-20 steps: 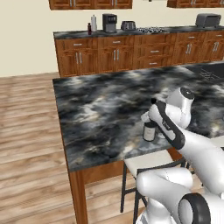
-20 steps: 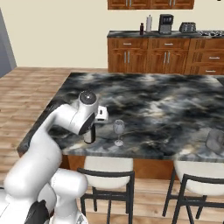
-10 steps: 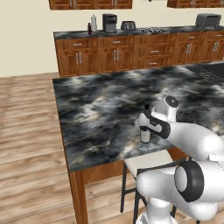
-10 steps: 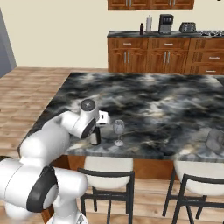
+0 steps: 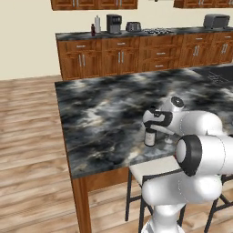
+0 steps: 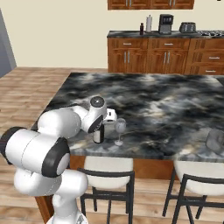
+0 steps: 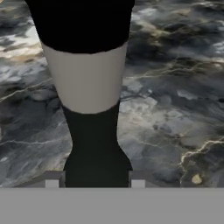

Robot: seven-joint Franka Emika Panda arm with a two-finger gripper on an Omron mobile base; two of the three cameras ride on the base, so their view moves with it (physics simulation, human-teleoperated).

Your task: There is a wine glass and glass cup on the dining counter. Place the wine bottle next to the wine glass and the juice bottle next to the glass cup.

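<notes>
The wine bottle (image 6: 99, 134), slim and dark with a pale label, stands upright on the dining counter (image 6: 175, 100) near its front edge. Just right of it is the wine glass (image 6: 120, 129). My gripper (image 6: 101, 124) is shut on the wine bottle's neck from above. In the hand view the bottle (image 7: 89, 87) runs up from between my gripper's (image 7: 95, 179) fingertips. From the left the bottle (image 5: 149, 136) hangs under my gripper (image 5: 151, 125). The glass cup (image 6: 214, 140) sits at the counter's right end. The juice bottle (image 6: 141, 29) stands on the far wall counter.
Stools (image 6: 109, 170) are tucked under the counter's front edge. The wall counter (image 5: 136, 50) carries a coffee machine (image 5: 113, 23), a toaster (image 5: 133, 26) and a white bottle (image 5: 97, 23). Wood floor (image 5: 27, 150) lies open to the left.
The bottle has shifted slightly right, closer to the wine glass, still in my grip. My arm has folded lower over the counter's front edge.
</notes>
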